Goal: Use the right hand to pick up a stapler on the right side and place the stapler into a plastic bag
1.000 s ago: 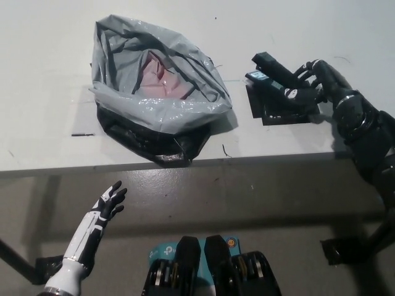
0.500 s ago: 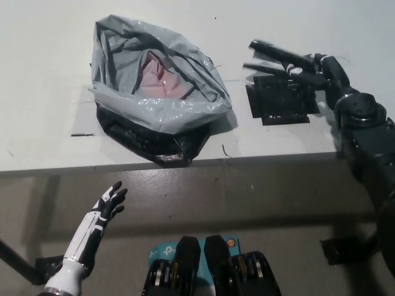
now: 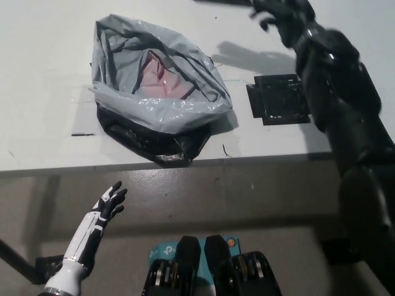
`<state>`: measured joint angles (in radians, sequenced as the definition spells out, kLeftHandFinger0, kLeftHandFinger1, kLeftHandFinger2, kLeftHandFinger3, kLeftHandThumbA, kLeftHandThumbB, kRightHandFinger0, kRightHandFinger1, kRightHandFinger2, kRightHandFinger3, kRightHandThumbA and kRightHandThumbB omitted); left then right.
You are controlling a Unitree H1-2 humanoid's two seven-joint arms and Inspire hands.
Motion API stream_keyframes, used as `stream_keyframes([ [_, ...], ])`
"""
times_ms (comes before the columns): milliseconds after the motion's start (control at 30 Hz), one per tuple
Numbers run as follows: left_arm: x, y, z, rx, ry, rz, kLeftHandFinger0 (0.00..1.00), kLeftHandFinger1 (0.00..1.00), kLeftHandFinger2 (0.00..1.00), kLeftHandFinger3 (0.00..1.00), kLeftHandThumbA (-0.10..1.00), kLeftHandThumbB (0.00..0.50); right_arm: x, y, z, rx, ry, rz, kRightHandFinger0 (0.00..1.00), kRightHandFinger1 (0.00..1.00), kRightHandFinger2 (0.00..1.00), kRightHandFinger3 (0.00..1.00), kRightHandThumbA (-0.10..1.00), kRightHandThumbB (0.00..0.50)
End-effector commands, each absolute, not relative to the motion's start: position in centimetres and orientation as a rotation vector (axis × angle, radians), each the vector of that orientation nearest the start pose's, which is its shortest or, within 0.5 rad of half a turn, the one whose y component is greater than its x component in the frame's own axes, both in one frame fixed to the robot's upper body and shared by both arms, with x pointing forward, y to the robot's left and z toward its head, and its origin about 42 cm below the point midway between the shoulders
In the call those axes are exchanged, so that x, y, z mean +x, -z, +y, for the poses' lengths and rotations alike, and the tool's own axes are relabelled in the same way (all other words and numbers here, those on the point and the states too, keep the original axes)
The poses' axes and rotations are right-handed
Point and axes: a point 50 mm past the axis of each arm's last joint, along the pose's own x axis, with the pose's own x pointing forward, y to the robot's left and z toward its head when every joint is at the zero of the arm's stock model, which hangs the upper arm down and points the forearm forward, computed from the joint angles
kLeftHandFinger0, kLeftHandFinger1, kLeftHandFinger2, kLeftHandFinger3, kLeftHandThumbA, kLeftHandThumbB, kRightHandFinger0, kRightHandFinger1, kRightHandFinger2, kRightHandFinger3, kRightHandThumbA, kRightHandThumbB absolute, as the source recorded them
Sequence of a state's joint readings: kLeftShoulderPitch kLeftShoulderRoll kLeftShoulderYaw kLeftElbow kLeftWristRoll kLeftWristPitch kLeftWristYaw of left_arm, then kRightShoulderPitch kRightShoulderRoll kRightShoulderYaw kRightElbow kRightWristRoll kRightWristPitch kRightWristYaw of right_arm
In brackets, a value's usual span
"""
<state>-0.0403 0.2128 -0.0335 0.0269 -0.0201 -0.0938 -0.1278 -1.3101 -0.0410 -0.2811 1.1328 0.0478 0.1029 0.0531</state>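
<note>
Blurrily, the right hand [image 3: 285, 17] hung at the top edge — whether it clamped the stapler could not be told. White left hand [image 3: 103, 209] rested low, spread open.

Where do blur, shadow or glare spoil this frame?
Head view: the right hand is motion-blurred at the top edge, so its hold is unreadable; its soft shadow lies on the table right of the plastic bag; the bag's grey film shows mild glare; the left hand, lower left, is sharp.

right hand [image 3: 282, 17] w/ stapler [image 3: 225, 2] lifted off black mat [image 3: 281, 98], now at top edge
</note>
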Motion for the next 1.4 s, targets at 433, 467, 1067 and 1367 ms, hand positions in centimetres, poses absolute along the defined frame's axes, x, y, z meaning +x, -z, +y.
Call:
stream_keyframes([
  [433,29.9,-12.2,26.7,0.212,0.194,-0.137,1.0,1.0,1.0,1.0,1.0,0.299,56.9,-40.6,-1.8,-0.141,-0.402,-0.193,0.0,0.29,0.56,0.26,0.27,0.287],
  [467,29.9,-12.2,26.7,0.211,0.192,-0.137,1.0,1.0,1.0,1.0,1.0,0.3,56.8,-40.0,-1.4,-0.153,-0.404,-0.185,0.0,0.3,0.57,0.27,0.26,0.283],
  [1067,30.4,-12.8,26.4,0.208,0.195,-0.145,1.0,1.0,1.0,1.0,1.0,0.285,55.2,-30.4,0.5,-0.455,-0.351,-0.122,0.18,0.47,0.63,0.16,0.29,0.287],
  [1367,30.4,-12.6,26.5,0.214,0.2,-0.132,1.0,1.0,1.0,1.0,1.0,0.303,55.4,-28.4,-1.3,-0.583,-0.441,-0.088,1.0,1.0,1.0,1.0,0.66,0.435],
])
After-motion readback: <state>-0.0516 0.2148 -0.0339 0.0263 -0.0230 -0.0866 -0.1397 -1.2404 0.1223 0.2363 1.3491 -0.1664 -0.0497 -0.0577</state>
